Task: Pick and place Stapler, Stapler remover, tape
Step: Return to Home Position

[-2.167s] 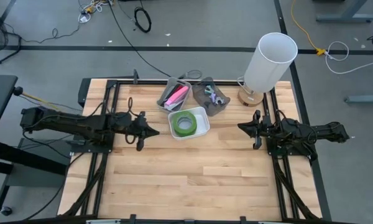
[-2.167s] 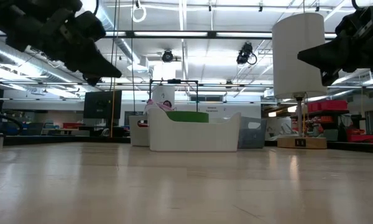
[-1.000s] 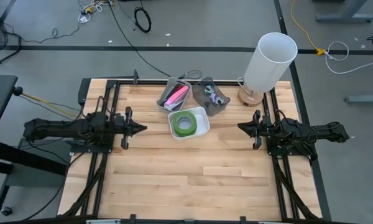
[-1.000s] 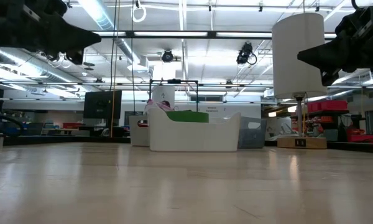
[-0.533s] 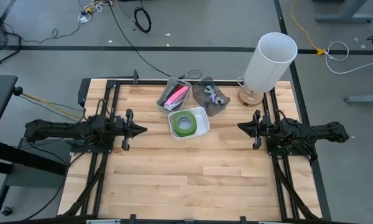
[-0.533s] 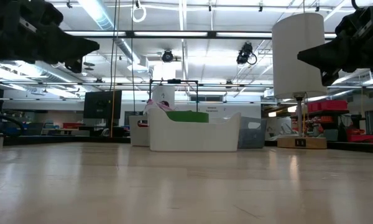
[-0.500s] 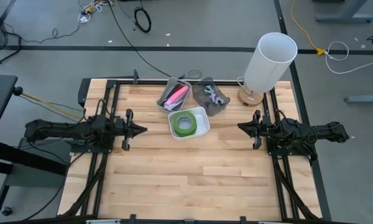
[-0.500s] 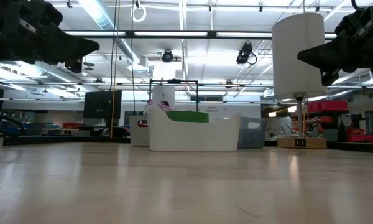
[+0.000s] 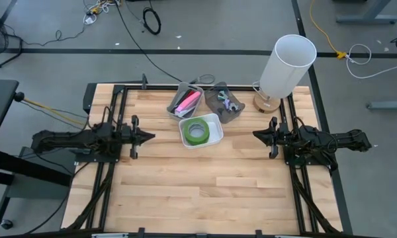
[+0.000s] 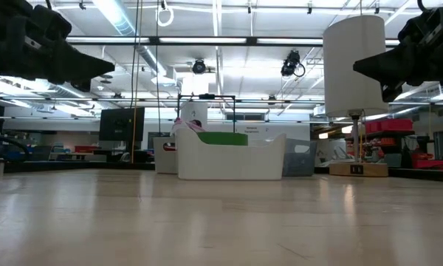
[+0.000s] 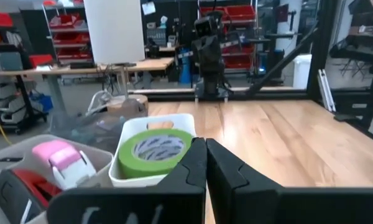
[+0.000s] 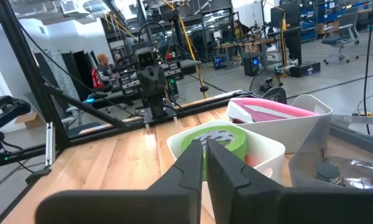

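The counter [image 9: 205, 178] is being flanked by the left end effector [image 9: 149, 137] and the right end effector [image 9: 257, 135], each being held clenched on nothing and well apart from the bins at its far middle. The task is being judged finished: the green tape [image 9: 197, 131] is being contained by the white bin [image 9: 217, 135], the pink stapler [image 9: 189, 102] by the gray bin [image 9: 184, 86], and the staple remover [image 9: 225, 100] by the dark bin [image 9: 238, 113].

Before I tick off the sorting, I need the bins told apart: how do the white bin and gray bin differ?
The white bin holds a green tape roll; the gray bin holds a pink stapler. The white bin sits nearer the table's middle; the gray bin sits behind it, toward the edge with the lamp. Both are open-topped, and neither the left gripper nor the right gripper touches them.
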Available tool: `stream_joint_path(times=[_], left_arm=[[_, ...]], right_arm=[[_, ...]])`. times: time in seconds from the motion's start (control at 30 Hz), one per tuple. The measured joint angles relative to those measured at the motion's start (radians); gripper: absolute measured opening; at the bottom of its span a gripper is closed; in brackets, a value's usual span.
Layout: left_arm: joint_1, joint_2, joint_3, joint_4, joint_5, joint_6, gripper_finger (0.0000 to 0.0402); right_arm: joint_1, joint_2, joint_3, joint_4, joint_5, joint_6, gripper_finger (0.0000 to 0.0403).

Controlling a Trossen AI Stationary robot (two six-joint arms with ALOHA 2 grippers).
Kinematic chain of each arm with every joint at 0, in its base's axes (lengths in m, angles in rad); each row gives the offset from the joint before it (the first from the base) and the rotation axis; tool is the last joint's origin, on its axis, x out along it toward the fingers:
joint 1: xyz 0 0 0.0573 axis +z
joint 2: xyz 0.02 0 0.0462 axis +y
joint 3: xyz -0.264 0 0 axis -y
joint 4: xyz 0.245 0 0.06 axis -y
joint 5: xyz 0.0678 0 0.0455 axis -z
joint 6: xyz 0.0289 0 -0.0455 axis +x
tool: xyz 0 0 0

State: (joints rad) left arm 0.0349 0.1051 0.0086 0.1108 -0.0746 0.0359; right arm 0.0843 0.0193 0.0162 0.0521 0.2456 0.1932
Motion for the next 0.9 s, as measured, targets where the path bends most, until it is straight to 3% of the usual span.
stream_joint_path(times=[0.17, 0.37, 0.9], left_arm=[[0.000, -0.058, 0.000, -0.076, 0.001, -0.007, 0.0003], [0.000, -0.086, 0.000, -0.092, 0.083, -0.044, 0.0003], [0.000, -0.095, 0.000, -0.103, 0.086, -0.188, 0.0003]], right_arm=[[0.000, 0.000, 0.000, 0.000, 0.000, 0.000, 0.0023], [0.000, 0.000, 0.000, 0.000, 0.000, 0.000, 0.0023], [0.000, 0.000, 0.000, 0.000, 0.000, 0.000, 0.0023]])
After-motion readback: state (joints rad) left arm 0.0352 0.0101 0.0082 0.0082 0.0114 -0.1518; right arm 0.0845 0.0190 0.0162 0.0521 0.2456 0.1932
